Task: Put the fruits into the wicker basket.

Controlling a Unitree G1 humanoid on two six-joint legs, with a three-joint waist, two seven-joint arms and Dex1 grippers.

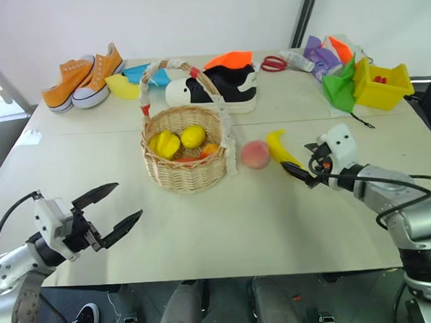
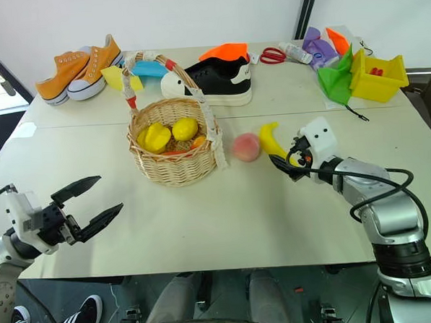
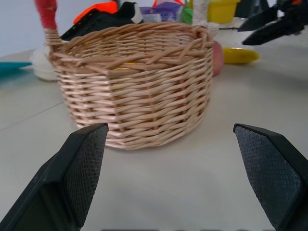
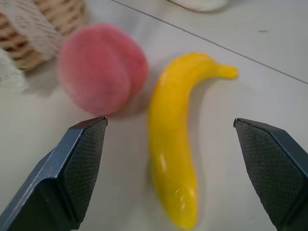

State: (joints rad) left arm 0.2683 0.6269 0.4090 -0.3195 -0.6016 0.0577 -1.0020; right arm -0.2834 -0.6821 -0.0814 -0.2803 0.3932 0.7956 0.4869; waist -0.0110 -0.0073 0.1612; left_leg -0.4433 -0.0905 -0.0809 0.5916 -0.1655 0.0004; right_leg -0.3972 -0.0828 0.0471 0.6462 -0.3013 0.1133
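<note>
While both fruits lie on the desk outside the wicker basket, I have my right gripper spread wide and lined up on the banana, with nothing between its fingers. My left gripper is just as wide apart and empty, hovering near the desk's front left edge and facing the basket wall.

That basket stands about mid-desk, left of centre, already holding some yellow pieces. Just beside it on the right lies the peach, and just beside the peach, toward the right edge, the banana.

I judge both to be light toys. Glossy and stiff-looking, the banana may slip, so I would pinch it across its thick middle, where the curve is gentlest. Its neighbour has a matte, fuzzy skin that should give better purchase; being round, it wants the pads square across its widest part, or it could roll away toward the basket.

No brand, label or writing is legible on anything I can see.
</note>
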